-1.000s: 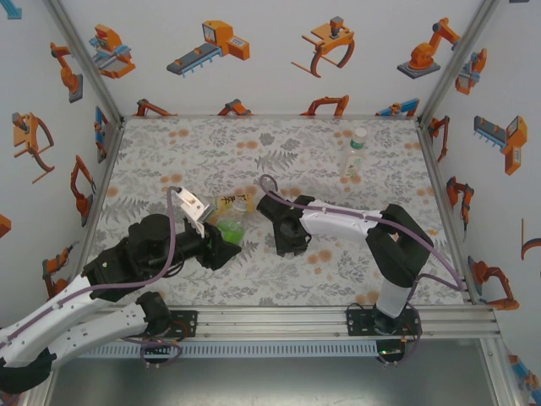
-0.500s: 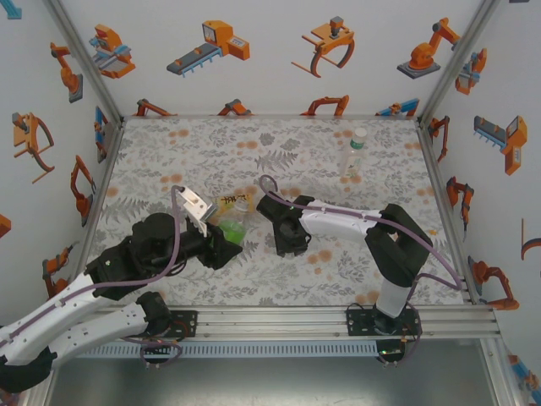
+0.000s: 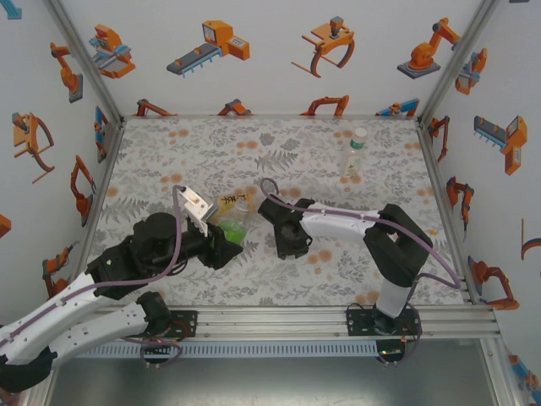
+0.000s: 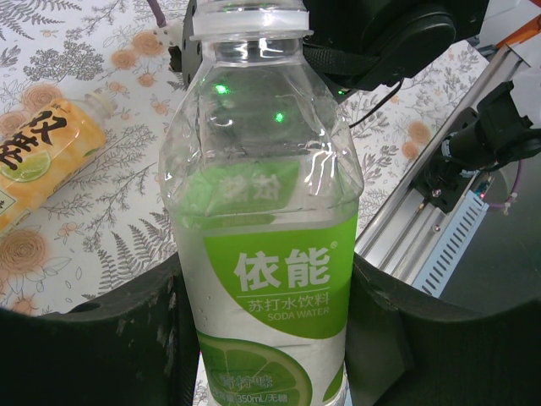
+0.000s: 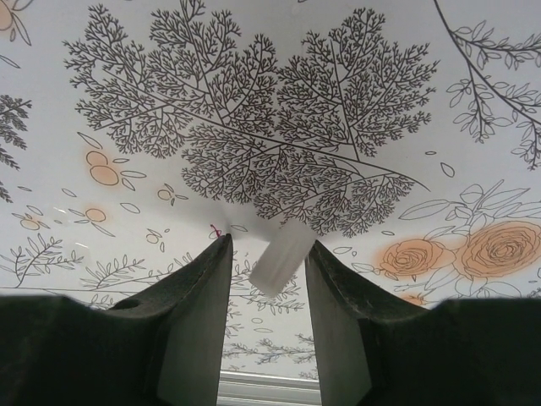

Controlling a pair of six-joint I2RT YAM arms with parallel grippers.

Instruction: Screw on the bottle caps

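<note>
My left gripper (image 4: 266, 338) is shut on the clear bottle (image 4: 262, 211) with a green-white label, its dark fingers (image 4: 101, 338) on both sides of the label. The neck (image 4: 247, 19) is open, with no cap on it. From above, that bottle (image 3: 232, 227) points toward my right gripper (image 3: 287, 241), which faces down at the table. In the right wrist view a small white bottle cap (image 5: 279, 258) sits tilted between the fingertips of the right gripper (image 5: 269, 254). An amber bottle (image 4: 38, 152) with a yellow label lies on the table beside the held one.
A third bottle (image 3: 355, 152) with a white top stands upright at the back right. The flower-print table (image 3: 211, 144) is walled at the left, back and right. The metal rail (image 3: 338, 317) runs along the near edge.
The left gripper with its bottle has barely moved. The right gripper has barely shifted over the table, its jaws unchanged.
</note>
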